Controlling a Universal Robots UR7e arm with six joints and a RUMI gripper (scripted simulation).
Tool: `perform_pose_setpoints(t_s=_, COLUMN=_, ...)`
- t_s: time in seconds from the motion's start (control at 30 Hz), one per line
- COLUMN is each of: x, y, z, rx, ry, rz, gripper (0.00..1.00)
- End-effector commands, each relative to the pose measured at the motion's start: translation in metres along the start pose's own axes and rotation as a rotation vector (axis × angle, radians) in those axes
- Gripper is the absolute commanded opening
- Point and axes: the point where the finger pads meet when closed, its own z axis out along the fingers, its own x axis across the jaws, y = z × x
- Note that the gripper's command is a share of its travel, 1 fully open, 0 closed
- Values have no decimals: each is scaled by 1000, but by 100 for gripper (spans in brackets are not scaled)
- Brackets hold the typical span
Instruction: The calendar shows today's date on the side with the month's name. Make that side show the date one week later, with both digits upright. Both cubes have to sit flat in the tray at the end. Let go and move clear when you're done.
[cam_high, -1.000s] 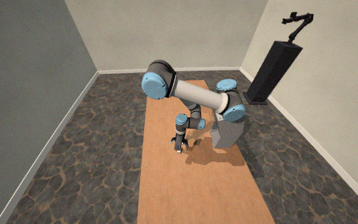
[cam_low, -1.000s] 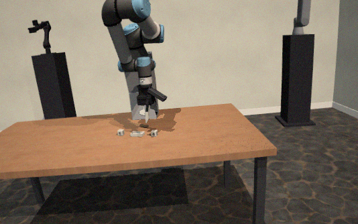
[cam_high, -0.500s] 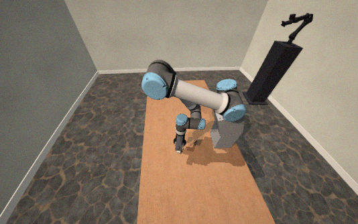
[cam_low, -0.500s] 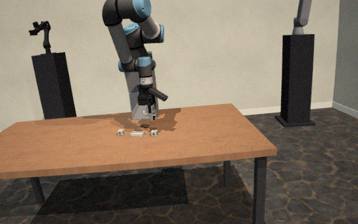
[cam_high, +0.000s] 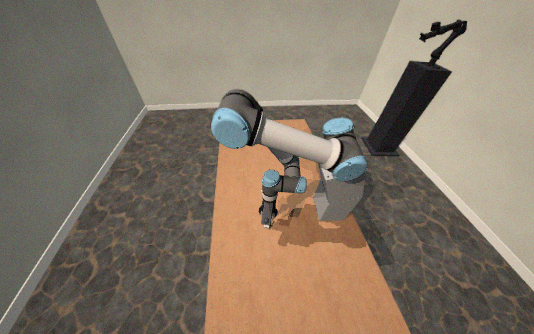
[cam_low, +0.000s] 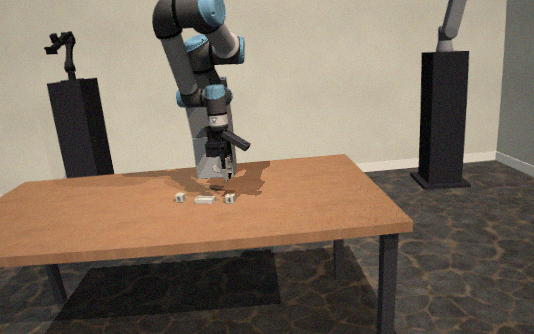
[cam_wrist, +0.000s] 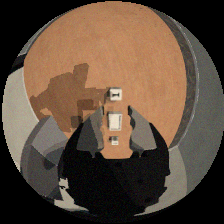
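White cubes (cam_high: 267, 226) (cam_low: 230, 198) (cam_wrist: 115, 94) flank the tray (cam_low: 205, 201) (cam_wrist: 109, 121), so my pick-up step likely needs the tool (cam_high: 268, 223) (cam_low: 227, 177) (cam_wrist: 115, 106), part-spread and empty, lowered around one.

The tray (cam_low: 205, 199) (cam_wrist: 115, 121) is too small for any month or date to be read. On either side of it, the cubes' marks are blurred. From above, the arm (cam_high: 297, 141) hides the surface behind the tray's place. Right of the tray in the exterior view, the far grey arm (cam_low: 452, 22) is cut off at the top.
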Motion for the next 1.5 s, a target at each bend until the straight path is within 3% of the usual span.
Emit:
perform_pose_setpoints(t_s=0.0, x=2, y=-1, z=0, rx=0, ry=4, rz=-2, gripper=29)
perform_pose_setpoints(t_s=1.0, x=2, y=-1, z=6, rx=1, ry=4, rz=-2, gripper=29)
perform_pose_setpoints(t_s=1.47, x=2, y=-1, z=24, rx=1, ry=4, rz=-3, gripper=29)
